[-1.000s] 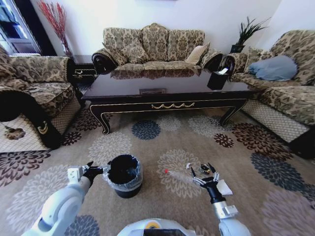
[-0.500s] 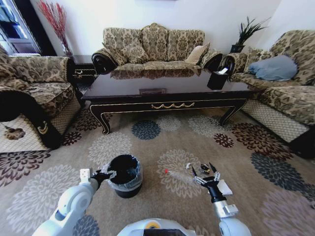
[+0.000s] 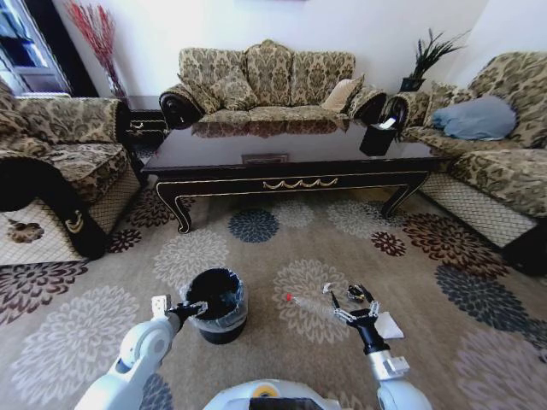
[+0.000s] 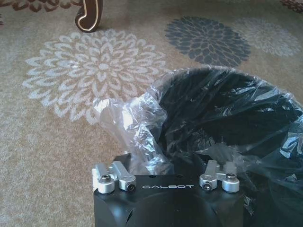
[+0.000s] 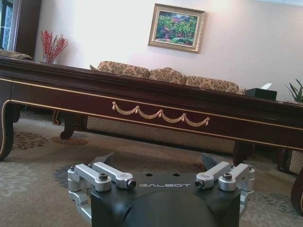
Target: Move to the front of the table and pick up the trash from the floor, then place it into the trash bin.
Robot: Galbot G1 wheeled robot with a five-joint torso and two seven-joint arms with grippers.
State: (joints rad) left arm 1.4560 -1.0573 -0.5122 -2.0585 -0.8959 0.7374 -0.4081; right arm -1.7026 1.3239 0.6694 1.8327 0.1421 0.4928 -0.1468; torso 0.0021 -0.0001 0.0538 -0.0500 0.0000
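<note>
The trash bin (image 3: 224, 330), black with a clear bag, stands on the flowered floor (image 3: 427, 282) in front of the long dark table (image 3: 291, 145). My left gripper (image 3: 190, 309) is at the bin's near-left rim; in the left wrist view the bin's crinkled bag (image 4: 142, 127) lies right before it. To the right lie pieces of trash: a clear bottle (image 3: 301, 303) with a red cap, a small dark wrapper (image 3: 357, 292) and a white paper scrap (image 3: 390, 325). My right gripper (image 3: 352, 301) is open, low over the carpet between the bottle and the paper.
Patterned sofas stand left, behind and right of the table; its gold-trimmed apron (image 5: 161, 113) fills the right wrist view. A black tissue box (image 3: 377, 137) sits on the tabletop. A curved table leg (image 4: 89, 14) is beyond the bin. Open carpet lies left of the bin.
My left arm has swung right, bringing its gripper from beside the bin up to the rim. The right gripper has barely shifted.
</note>
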